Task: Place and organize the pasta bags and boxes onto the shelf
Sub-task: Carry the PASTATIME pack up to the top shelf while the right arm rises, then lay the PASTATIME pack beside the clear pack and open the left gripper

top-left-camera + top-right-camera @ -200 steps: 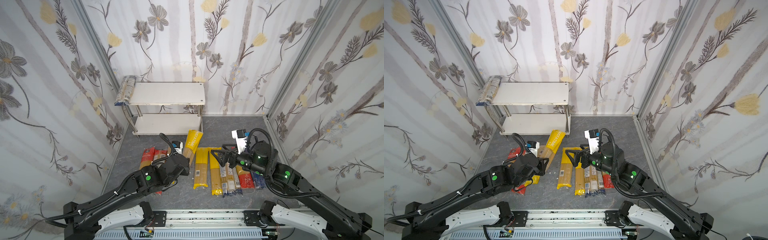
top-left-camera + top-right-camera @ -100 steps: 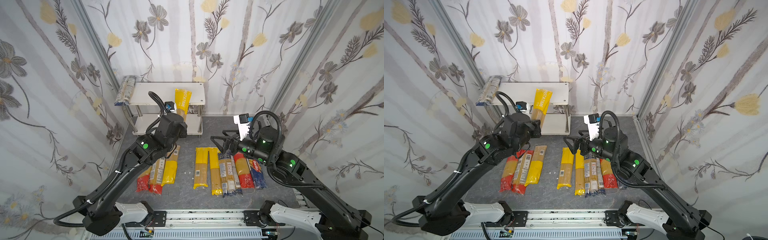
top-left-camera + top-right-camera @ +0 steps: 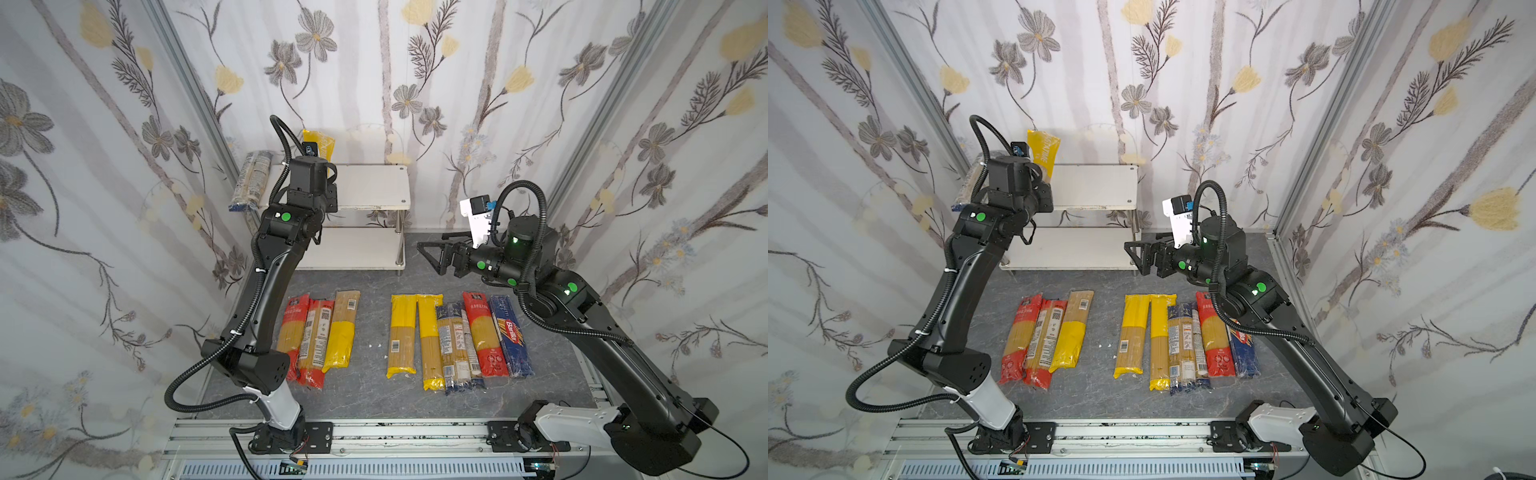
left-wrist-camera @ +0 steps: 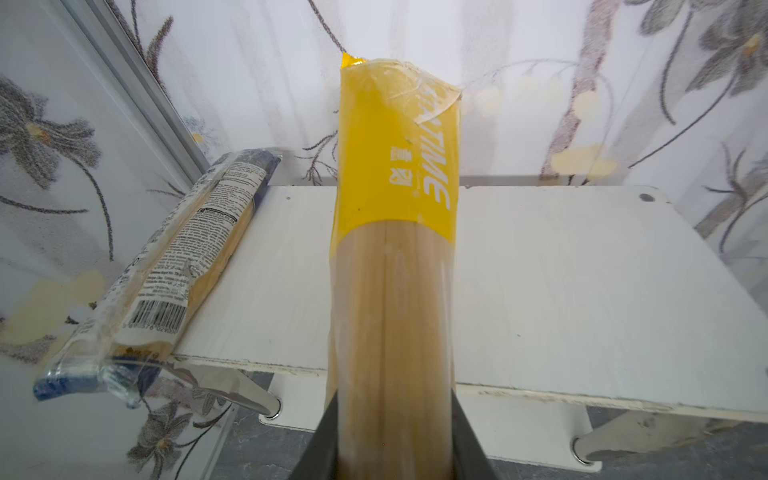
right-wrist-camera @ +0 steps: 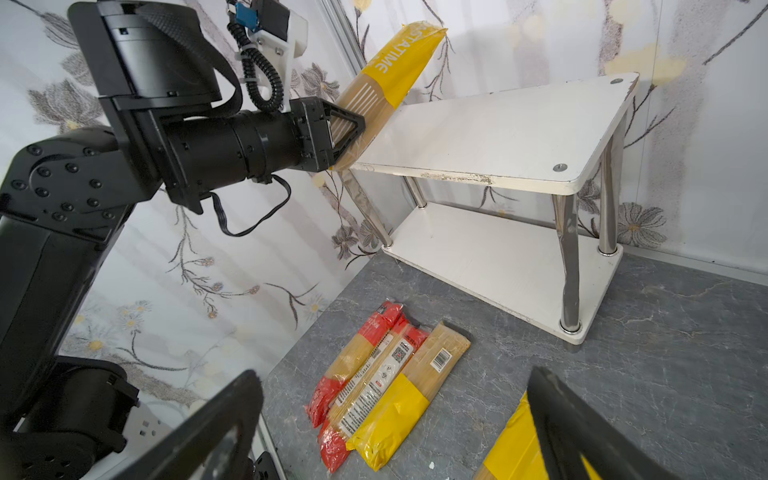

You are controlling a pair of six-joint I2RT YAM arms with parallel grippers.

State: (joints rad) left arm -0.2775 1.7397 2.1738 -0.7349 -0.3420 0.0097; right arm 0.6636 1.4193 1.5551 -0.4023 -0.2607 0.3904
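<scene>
1. Since the frame half a second earlier, the left end effector [image 5: 347,133] had carried the yellow-ended pack [image 4: 395,187] upward and leftward in both top views, to a position over the top board. The right end effector [image 3: 430,249] had risen slightly.
2. The shelf [image 3: 365,187] stood at upper centre in both top views. One dark-blue-ended pack [image 3: 251,183] lay along the top board's left edge, partly overhanging it.
3. Governing relation: the held pack's long axis ran front to back, roughly parallel to the shelved pack. It was tilted, with the yellow end raised toward the rear wall. Bare board lay below and ahead of the left end effector, just right of the shelved pack. The left arm was clearly the nearer one.
4. Left end effector: drawn in narrowly, clamped on the pack's clear lower end.
5. Right end effector: jaws spread wide and holding nothing, hovering at centre right above the table [image 3: 374,395].
6. Outstanding: three packs [image 3: 320,336] and six packs [image 3: 453,336] lay flat on the table.
7. Judgement: the coming move called for levelling and lowering.
</scene>
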